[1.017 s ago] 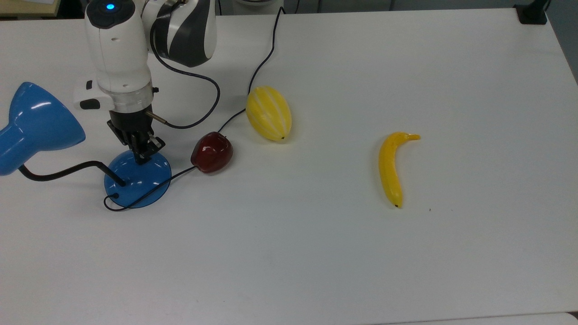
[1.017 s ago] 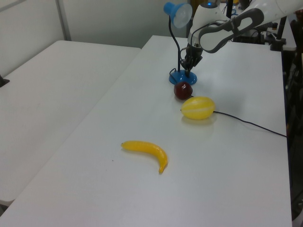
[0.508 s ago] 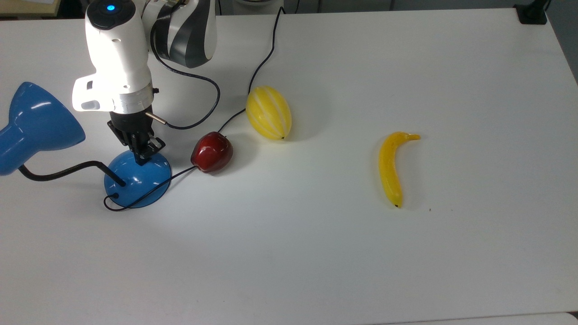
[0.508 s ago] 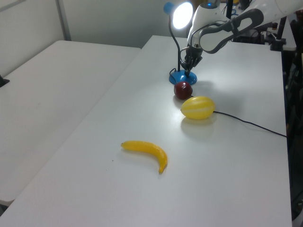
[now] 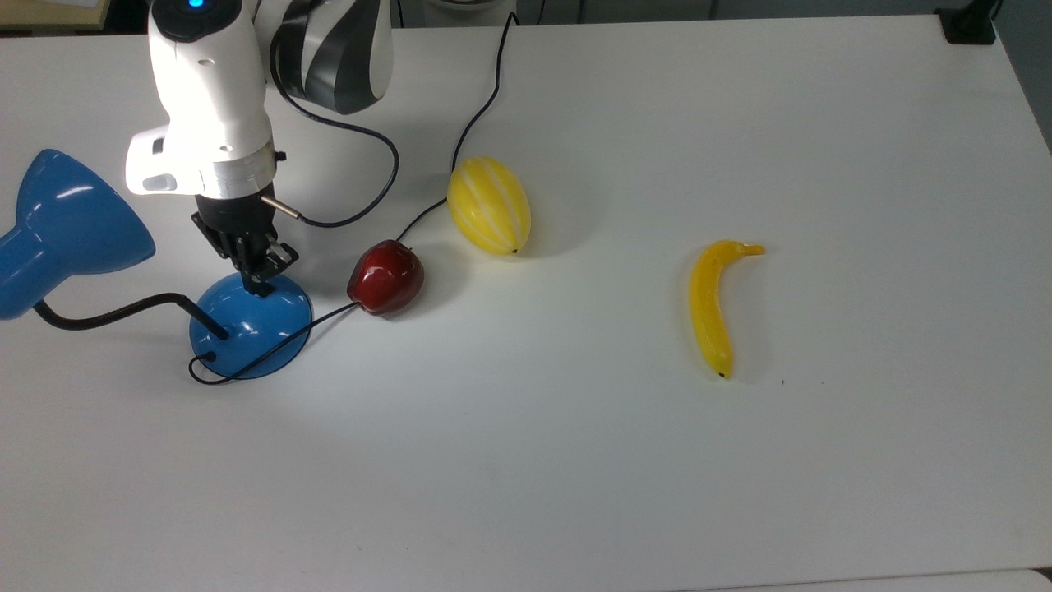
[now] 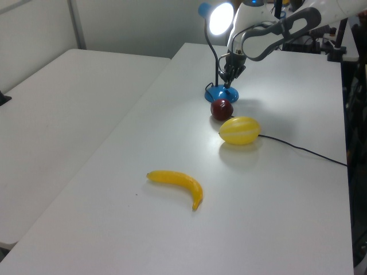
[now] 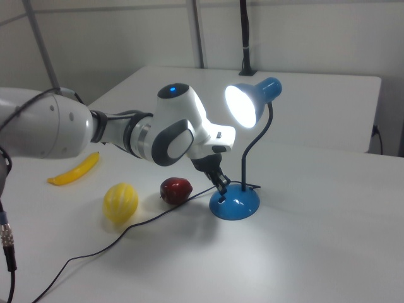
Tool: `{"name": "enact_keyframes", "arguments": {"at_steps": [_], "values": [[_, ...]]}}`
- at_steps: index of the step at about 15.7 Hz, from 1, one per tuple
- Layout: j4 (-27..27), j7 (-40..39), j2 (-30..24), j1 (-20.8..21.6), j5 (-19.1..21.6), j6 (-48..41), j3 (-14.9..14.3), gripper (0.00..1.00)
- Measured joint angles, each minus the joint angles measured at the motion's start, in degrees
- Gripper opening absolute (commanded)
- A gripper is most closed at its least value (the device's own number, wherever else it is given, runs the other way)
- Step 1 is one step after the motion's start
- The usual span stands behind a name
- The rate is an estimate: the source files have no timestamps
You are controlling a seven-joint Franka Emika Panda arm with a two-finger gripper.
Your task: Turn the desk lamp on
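Observation:
The desk lamp stands at the top view's left, with a glossy blue cone shade (image 5: 70, 222), a black bendy neck and a round blue base (image 5: 251, 329). Its bulb glows bright in the left view (image 6: 221, 18) and the right view (image 7: 243, 104), casting light on the table. My gripper (image 5: 261, 284) points down at the base's far edge, just above the dome, with its fingers shut and nothing held. It hangs close over the base in the right view (image 7: 224, 187) and the left view (image 6: 229, 84).
A dark red apple (image 5: 385, 277) lies right beside the lamp base, with the lamp's thin black cord (image 5: 485, 99) running past it. A yellow striped melon (image 5: 489, 205) sits beyond, and a banana (image 5: 713, 304) lies farther towards the top view's right.
The lamp was dark one second ago and has been lit since half a second ago. My gripper has lifted slightly off the base.

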Motion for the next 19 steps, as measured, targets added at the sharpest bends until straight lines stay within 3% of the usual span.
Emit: {"name": "enact_keyframes", "arguments": {"at_steps": [6, 9, 11, 12, 13, 15, 17, 19], "values": [[0.40, -1.56, -8.24, 1.18, 0.00, -17.21, 0.59, 0.00], [0.34, -3.17, -13.57, 3.95, 0.01, -28.41, 0.94, 0.00], [-0.60, -5.00, -17.82, 6.46, 0.02, -35.19, 1.06, 0.05], [-1.70, -5.73, -20.06, 7.73, 0.02, -37.70, 1.10, 0.13], [-3.26, -6.42, -22.41, 9.01, 0.02, -39.47, 1.12, 0.29], [-6.98, -8.08, -26.94, 10.75, 0.02, -40.64, 1.14, 0.73], [-9.93, -10.66, -30.34, 11.04, 0.02, -40.80, 1.12, 1.00], [-11.32, -13.21, -32.49, 10.67, 0.01, -41.12, 0.69, 1.00]]}}
